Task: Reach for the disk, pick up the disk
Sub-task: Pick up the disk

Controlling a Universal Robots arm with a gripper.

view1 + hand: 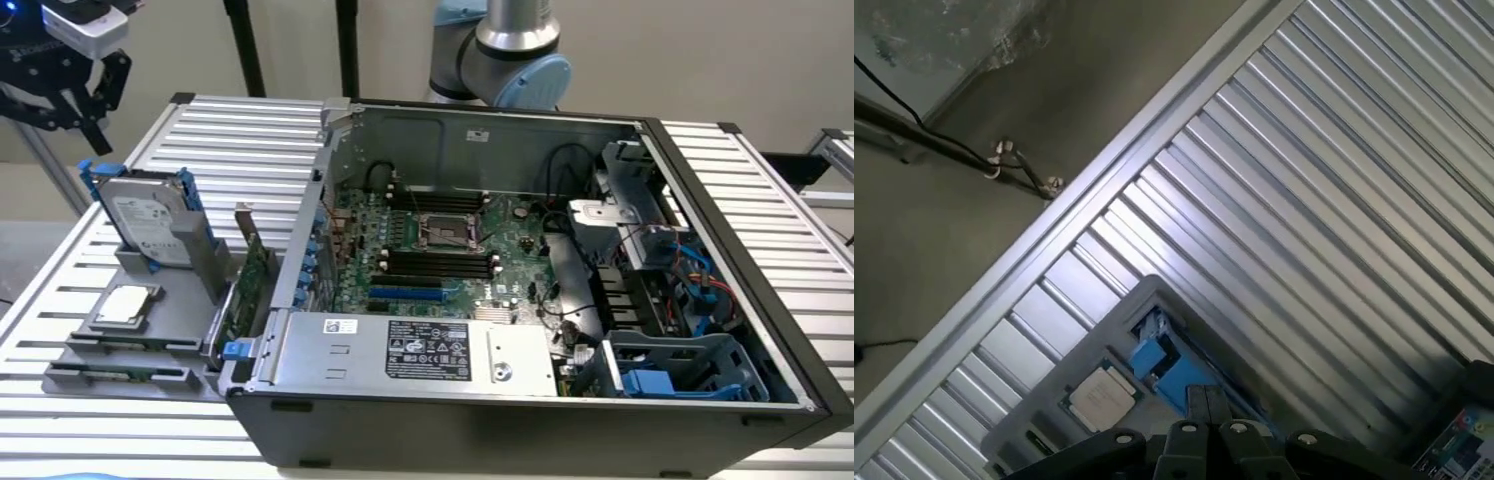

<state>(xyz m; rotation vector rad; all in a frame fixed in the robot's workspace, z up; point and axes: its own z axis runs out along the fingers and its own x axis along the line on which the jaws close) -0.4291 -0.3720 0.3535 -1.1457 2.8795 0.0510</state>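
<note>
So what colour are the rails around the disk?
Blue: the rails frame the silver-grey disk. It shows best in the exterior view.

Silver-grey disk (144, 228), white label, blue side rails, standing on edge in grey holder (160, 300)

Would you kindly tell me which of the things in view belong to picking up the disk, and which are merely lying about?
For the job: disk, upright in the grey holder; gripper, higher up, not touching it.
Lying about: silver chip; green circuit card; open computer case; slatted table.
</note>
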